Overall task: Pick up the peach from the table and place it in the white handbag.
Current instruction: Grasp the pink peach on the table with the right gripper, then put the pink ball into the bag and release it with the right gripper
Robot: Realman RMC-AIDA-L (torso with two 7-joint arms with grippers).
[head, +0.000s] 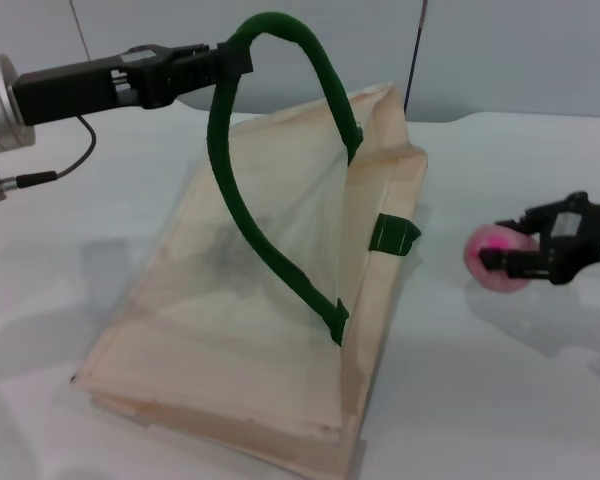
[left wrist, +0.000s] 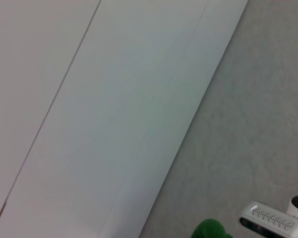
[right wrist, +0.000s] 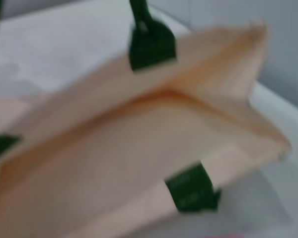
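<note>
Two grippers are at work over the white table [head: 500, 400]. On the right side of the head view, the right gripper [head: 495, 262] is closed around the peach [head: 492, 258], a small pink ball with a brighter magenta patch; the dark fingers [head: 515, 262] reach across nearly the whole fruit, so only a little of the peach shows beyond the fingertips, toward the bag. The peach is held just beside the white handbag [head: 230, 340], outside it and near the short green strap tab on the bag's right edge; the fruit hangs above the table. The left gripper [head: 242, 60] reaches in from the upper left and is pinched shut on the top of the dark green handle [head: 235, 215], holding that loop up so the upper panel of the bag is pulled away from the lower one and the mouth gapes. The right wrist view looks into that open mouth, with the cream fabric [right wrist: 139, 148] spread wide and green strap ends at its rim.
</note>
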